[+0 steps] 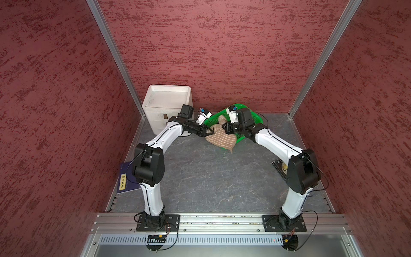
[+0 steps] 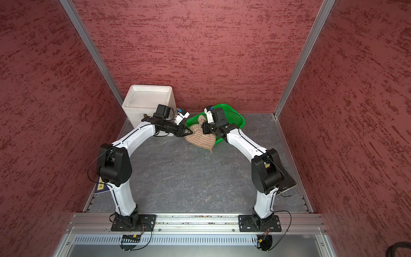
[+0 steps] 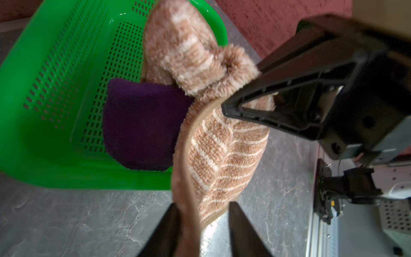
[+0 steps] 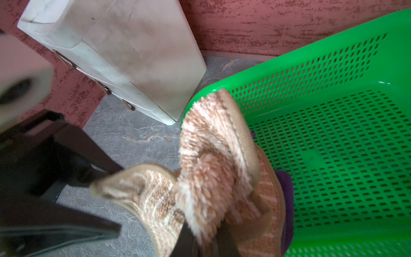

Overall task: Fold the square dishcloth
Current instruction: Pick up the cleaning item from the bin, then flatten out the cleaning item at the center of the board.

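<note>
Two grippers meet at the 12 o'clock end of the grey tabletop (image 1: 211, 178), over a tan striped dishcloth (image 1: 220, 139) draped across the near rim of a green basket (image 2: 239, 121). The left gripper (image 3: 203, 204), at the cloth's 10 o'clock, straddles the hem with its jaws apart. The right gripper (image 1: 226, 130), at 1 o'clock, pinches a bunched fold. A purple cloth (image 3: 142, 124) lies inside the basket, and a white bin (image 1: 155, 115) stands at 11 o'clock.
</note>
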Robot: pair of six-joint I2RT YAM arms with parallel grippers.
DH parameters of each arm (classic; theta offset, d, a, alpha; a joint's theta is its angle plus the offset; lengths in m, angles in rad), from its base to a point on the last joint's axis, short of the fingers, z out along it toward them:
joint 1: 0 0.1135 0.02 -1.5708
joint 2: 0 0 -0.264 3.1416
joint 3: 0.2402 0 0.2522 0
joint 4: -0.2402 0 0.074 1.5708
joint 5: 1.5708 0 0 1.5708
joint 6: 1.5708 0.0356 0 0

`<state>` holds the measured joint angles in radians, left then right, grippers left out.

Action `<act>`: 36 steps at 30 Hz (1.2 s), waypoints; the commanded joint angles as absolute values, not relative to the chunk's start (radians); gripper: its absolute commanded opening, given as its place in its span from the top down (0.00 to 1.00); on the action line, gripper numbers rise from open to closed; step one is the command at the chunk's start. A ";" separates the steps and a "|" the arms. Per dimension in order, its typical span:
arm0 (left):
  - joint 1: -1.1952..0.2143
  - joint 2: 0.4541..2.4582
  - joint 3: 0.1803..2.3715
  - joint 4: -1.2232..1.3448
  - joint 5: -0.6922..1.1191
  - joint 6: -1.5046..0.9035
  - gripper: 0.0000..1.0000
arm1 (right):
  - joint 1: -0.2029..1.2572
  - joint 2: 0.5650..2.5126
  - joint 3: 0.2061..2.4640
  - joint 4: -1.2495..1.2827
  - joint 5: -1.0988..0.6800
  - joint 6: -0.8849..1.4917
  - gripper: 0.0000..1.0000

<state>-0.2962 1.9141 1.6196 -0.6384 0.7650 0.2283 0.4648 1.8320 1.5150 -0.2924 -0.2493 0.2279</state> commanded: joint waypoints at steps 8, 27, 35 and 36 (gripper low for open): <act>-0.410 1.662 1.624 -0.751 0.400 0.505 1.00 | 0.473 1.765 1.465 -0.251 -0.106 0.253 0.32; -0.650 1.254 1.625 -1.186 0.112 0.956 1.00 | 0.572 1.138 0.847 0.100 -0.328 -0.003 0.06; -0.652 1.169 1.573 -1.287 0.112 0.946 1.00 | 0.818 1.087 0.654 0.258 -0.417 -0.133 0.08; -0.652 1.159 1.565 -1.289 0.118 0.943 1.00 | 0.842 1.104 0.639 0.287 -0.400 -0.134 0.10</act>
